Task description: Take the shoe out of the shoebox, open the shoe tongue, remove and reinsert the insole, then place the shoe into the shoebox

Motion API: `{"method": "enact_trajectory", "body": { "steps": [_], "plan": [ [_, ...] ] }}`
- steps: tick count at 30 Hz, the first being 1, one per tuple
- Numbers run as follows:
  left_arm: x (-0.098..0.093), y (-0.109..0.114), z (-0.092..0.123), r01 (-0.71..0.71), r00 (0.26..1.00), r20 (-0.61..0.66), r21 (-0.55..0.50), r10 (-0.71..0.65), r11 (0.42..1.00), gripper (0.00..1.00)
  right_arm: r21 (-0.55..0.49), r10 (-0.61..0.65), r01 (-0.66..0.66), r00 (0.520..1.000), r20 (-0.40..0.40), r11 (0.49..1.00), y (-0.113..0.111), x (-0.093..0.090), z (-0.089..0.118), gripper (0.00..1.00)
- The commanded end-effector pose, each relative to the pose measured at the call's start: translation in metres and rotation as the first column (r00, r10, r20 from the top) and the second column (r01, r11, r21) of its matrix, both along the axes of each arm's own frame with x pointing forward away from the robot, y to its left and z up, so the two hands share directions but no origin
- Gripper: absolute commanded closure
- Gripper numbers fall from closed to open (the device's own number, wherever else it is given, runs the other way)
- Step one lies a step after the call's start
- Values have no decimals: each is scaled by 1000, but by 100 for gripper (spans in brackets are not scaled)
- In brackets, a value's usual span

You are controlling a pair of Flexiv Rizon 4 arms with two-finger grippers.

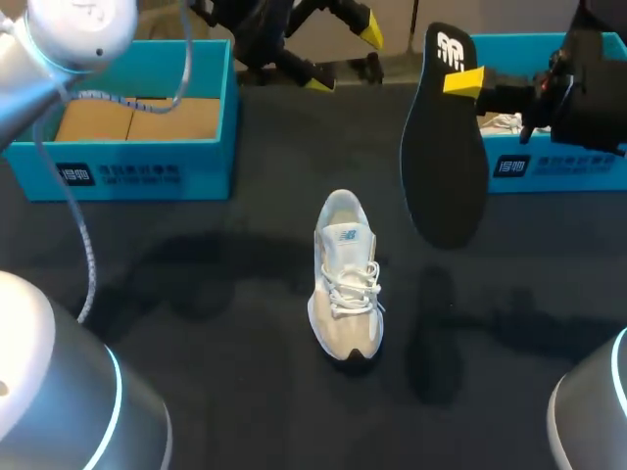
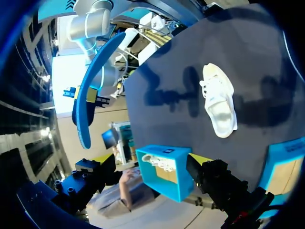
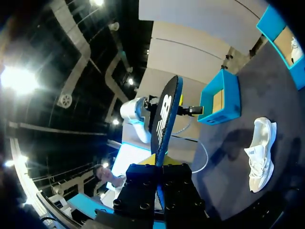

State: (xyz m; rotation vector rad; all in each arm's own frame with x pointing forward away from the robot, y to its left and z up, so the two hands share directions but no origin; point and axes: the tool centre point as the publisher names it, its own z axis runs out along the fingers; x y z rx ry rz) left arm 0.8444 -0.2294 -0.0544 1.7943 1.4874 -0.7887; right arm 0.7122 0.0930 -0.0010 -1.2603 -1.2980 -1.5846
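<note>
A white laced sneaker (image 1: 343, 279) lies on the dark table's middle, toe toward the front edge. It (image 3: 262, 152) shows again under the left wrist view (image 2: 219, 100) and off to one side of my right gripper. My right gripper (image 1: 462, 80) hangs above the table at the back right. It is shut on the heel end of a black insole (image 1: 446, 137), which hangs down on edge. The insole (image 3: 164, 119) stands up between this gripper's (image 3: 159, 164) fingers. My left gripper (image 1: 345, 57) is raised at the back middle, open and holding nothing, with the insole (image 2: 93, 90) just to the right of it (image 2: 151, 160).
A blue shoebox (image 1: 147, 127) with brown card inside stands at the back left. A second blue shoebox (image 1: 549, 157) at the back right holds another white shoe, under my right arm. Dark bare table lies around the sneaker.
</note>
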Motion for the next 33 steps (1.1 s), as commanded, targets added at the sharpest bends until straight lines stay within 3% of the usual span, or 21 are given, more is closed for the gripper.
{"method": "enact_trajectory", "body": {
  "steps": [1,8,17,24,33],
  "plan": [
    [-1,1,-3,3,1000,-2,-48,-3,999,0,0,0,0,1000,0,1000,3,2,0,100],
    [-1,1,-3,3,1000,-2,-48,-3,999,0,0,0,0,1000,0,1000,3,2,0,100],
    [-16,11,-1,-62,997,-60,-372,42,926,0,0,0,0,1000,0,1000,3,2,0,100],
    [-21,16,-5,-34,999,-38,-463,18,886,0,0,0,0,1000,0,1000,3,2,0,100],
    [-28,18,-14,-35,999,-47,-484,13,874,0,56,-44,56,978,-205,997,-3,27,-20,100]
  ]
}}
